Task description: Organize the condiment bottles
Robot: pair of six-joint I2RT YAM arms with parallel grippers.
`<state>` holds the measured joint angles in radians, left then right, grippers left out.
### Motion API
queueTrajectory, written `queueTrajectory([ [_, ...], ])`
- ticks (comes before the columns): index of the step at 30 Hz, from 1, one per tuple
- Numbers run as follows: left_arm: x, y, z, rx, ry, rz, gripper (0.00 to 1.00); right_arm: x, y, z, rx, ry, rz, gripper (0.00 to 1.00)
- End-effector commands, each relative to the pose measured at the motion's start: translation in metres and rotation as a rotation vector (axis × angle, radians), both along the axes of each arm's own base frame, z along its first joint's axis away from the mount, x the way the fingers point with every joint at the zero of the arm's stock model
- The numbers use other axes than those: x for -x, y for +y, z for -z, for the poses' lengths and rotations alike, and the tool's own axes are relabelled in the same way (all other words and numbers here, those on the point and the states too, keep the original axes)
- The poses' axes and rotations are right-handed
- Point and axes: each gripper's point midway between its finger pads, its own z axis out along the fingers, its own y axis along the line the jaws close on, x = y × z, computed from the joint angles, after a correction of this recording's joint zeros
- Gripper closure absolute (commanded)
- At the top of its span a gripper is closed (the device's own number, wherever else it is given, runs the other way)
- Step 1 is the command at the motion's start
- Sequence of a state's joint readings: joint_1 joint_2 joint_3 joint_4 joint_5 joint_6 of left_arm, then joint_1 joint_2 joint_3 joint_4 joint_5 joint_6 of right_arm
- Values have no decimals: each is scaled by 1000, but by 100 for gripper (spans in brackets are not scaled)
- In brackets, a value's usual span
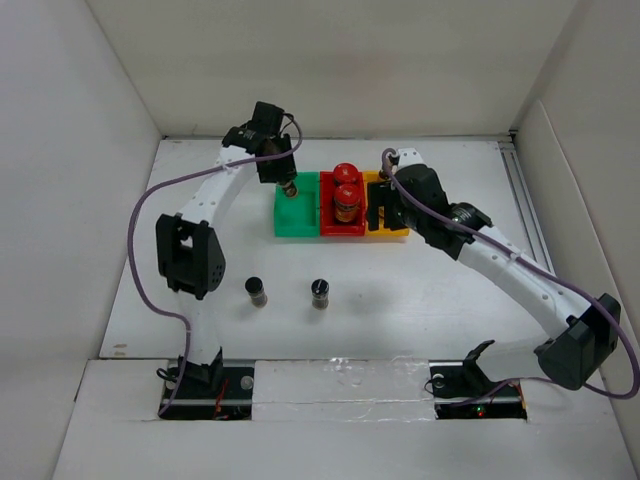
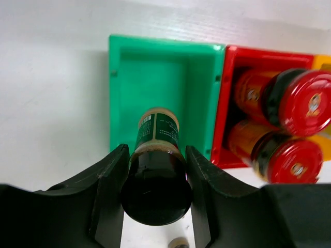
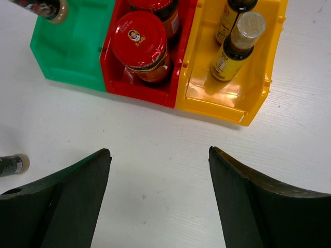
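Note:
My left gripper (image 1: 287,187) is shut on a short dark black-capped bottle (image 2: 156,178) and holds it over the empty green bin (image 2: 165,85). Two red-capped jars (image 2: 305,101) (image 2: 289,160) stand in the red bin (image 1: 342,228). Two slim yellow-labelled bottles (image 3: 235,49) (image 3: 234,11) stand in the yellow bin (image 3: 227,98). Two more black-capped bottles (image 1: 257,291) (image 1: 320,293) stand upright on the table in front of the bins. My right gripper (image 3: 160,152) is open and empty, raised above the table in front of the red and yellow bins.
The three bins sit side by side at the table's middle back: green (image 1: 297,215), red, yellow (image 1: 392,233). White walls close in the left, back and right sides. A metal rail (image 1: 520,200) runs along the right edge.

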<state>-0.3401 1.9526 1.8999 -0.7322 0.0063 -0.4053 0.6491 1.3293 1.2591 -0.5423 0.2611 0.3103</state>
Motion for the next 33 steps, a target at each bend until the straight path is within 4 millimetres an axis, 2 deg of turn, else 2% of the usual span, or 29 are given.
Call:
queueTrajectory([
  [1,-22,-20,-28,82,-51,28,100,-2,0,-3,-29,-10,8,19],
  [2,-23,-23,-23,80,-23,35,100,0,0,-2,-30,-6,5,19],
  [3,-32,-26,-38,93,-59,35,100,0,-1,-1,-30,-3,6,18],
  [4,-39,-27,-18,72,-22,29,100,1,-1,-2,-28,-3,5,19],
  [5,-40,-25,-13,57,-6,24,100,0,-5,-3,-30,-4,15,18],
  [6,-46,-26,-19,57,-25,19,100,1,-6,-2,-29,0,16,18],
  [7,-49,-26,-6,44,-5,14,100,2,-6,-5,-31,-3,13,18],
  [11,-57,-25,16,19,20,4,99,4,-7,-8,-39,-8,14,19],
  [15,-61,-28,24,25,26,8,99,4,-6,-12,-42,-8,12,18],
  [18,-64,-29,32,27,31,3,94,5,-5,-15,-55,-14,5,18],
  [19,-64,-29,39,23,44,-1,92,5,-4,-14,-55,-13,4,19],
  [20,-65,-30,43,24,51,-3,85,5,-4,-13,-56,-11,1,19],
  [22,-64,-32,56,26,76,1,81,5,-4,-11,-57,-8,3,18],
  [23,-64,-31,60,20,83,-8,70,6,-4,-9,-51,-4,4,19],
  [25,-64,-29,63,14,87,-22,63,7,-6,-8,-45,3,5,19],
  [26,-66,-28,63,9,79,-29,54,7,-7,-8,-39,1,8,19],
  [28,-65,-26,59,10,69,-33,50,7,-9,-9,-36,-3,13,18],
  [29,-66,-27,56,14,58,-34,43,8,-10,-13,-40,-11,15,18],
  [33,-65,-26,44,21,39,-32,35,9,-13,-16,-34,-17,22,18],
])
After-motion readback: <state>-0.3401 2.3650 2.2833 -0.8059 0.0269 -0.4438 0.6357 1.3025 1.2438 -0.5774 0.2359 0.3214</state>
